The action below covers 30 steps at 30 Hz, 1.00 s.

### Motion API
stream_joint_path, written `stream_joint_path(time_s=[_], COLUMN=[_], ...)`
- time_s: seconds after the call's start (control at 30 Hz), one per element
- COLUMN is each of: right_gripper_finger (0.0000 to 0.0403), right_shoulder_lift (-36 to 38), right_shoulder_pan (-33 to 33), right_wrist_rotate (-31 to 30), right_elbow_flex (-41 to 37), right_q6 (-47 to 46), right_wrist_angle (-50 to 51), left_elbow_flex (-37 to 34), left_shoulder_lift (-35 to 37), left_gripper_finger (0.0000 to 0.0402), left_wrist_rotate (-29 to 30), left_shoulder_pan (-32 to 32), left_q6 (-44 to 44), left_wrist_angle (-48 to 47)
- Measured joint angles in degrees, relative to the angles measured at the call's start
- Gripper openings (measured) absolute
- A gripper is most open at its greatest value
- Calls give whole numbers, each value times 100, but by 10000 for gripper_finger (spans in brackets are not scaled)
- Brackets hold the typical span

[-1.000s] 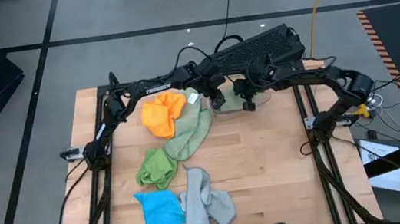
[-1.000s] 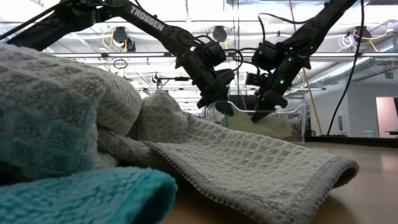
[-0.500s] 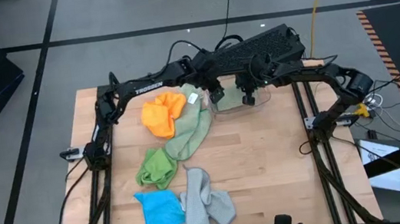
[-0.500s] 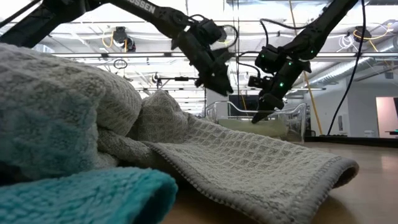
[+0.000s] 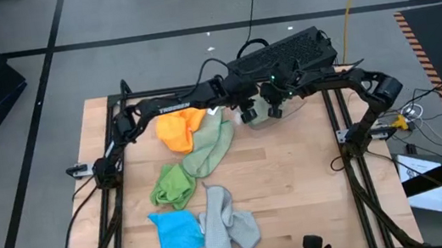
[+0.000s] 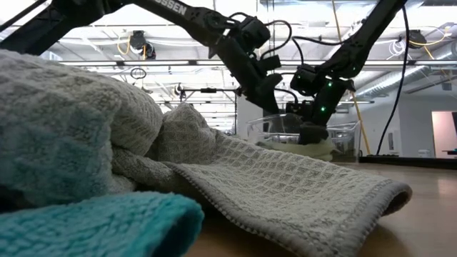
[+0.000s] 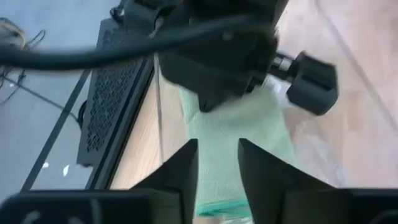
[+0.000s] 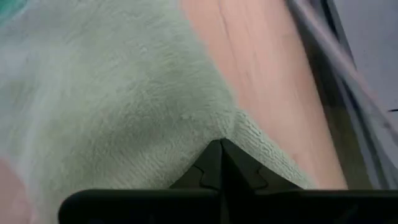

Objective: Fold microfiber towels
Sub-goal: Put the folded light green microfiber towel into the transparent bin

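A clear plastic bin [image 6: 335, 139] stands at the table's far middle with a pale green towel [image 7: 239, 134] lying in it. My right gripper [image 8: 221, 148] is shut, its tips down on that towel. My left gripper [image 7: 217, 165] hovers just left of it over the bin, its fingers a little apart and the towel showing beyond the gap. I cannot tell whether it touches the bin. Orange [image 5: 180, 128], pale green [image 5: 212, 146], bright green [image 5: 171, 184], blue [image 5: 176, 237] and grey [image 5: 227, 224] towels lie loose on the table's left half. My right gripper presses its shut fingertips [image 8: 219, 163] onto the pale green towel near a hemmed edge [image 8: 268, 157], slanting down from the table's right. The towel lies in the bin, creased where the tips meet it. Whether any cloth is pinched between the tips, I cannot tell.
A black mesh-faced case lies just beyond the table's far edge, behind the bin. Bare wood [image 5: 297, 182] fills the table's right half. The two arms stand close together over the bin.
My left gripper has risen and swung toward the table's right, from the bin's left rim to above the bin, turning as it went. My right gripper has sunk into the bin onto the pale green towel and stayed shut.
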<state>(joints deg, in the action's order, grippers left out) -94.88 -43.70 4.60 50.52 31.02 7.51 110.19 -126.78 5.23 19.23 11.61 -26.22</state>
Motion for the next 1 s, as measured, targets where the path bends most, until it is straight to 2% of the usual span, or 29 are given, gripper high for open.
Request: stream_joint_path(time_s=[0.23, 0.43, 0.53, 0.63, 0.73, 0.87, 1.0], right_gripper_finger=[0, 0, 0, 0, 0, 0, 0], right_shoulder_lift=[466, 1145, 1368, 1363, 1202, 869, 563], right_shoulder_pan=[37, 234, 449, 750, 979, 1047, 1028], right_wrist_rotate=[4, -3, 45, 303, 312, 305, 295], right_elbow_flex=[-2, 37, 55, 57, 63, 63, 61], right_q6=[-413, -1937, -2411, -2599, -2787, -2995, -3023], right_wrist_angle=[282, 692, 979, 1010, 696, 321, 269], left_elbow_flex=[0, 4, 4, 4, 2, 2, -14], left_shoulder_lift=[124, 446, 535, 535, 535, 535, 535], left_gripper_finger=[53, 14, 4, 12, 19, 8, 7], left_wrist_rotate=[42, 88, 79, 53, 73, 102, 592], left_shoulder_pan=[-3, 28, 29, 2, -73, -109, -34], left_q6=[-12, -184, -234, -375, -430, -566, -907], left_wrist_angle=[-201, -554, -769, -844, -829, -948, -1448])
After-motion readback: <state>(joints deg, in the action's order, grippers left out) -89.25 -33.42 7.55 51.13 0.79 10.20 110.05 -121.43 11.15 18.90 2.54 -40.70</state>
